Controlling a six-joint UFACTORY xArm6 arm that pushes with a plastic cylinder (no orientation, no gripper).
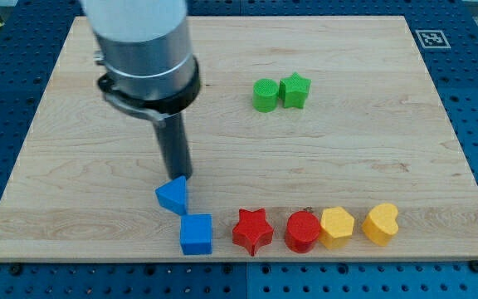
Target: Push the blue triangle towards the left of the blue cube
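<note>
The blue triangle [173, 195] lies near the view's bottom, left of centre, on the wooden board [73, 166]. The blue cube [196, 233] sits just below and to the right of it, almost touching its lower corner. My tip [177, 175] stands right at the triangle's upper edge, touching or nearly touching it. The rod rises from there to the grey arm body at the view's top left.
To the right of the blue cube runs a row along the board's bottom edge: a red star [252, 230], a red cylinder [303, 231], a yellow hexagon [337, 227], a yellow heart [380, 223]. A green cylinder [265, 95] and a green star [295, 90] sit at upper centre.
</note>
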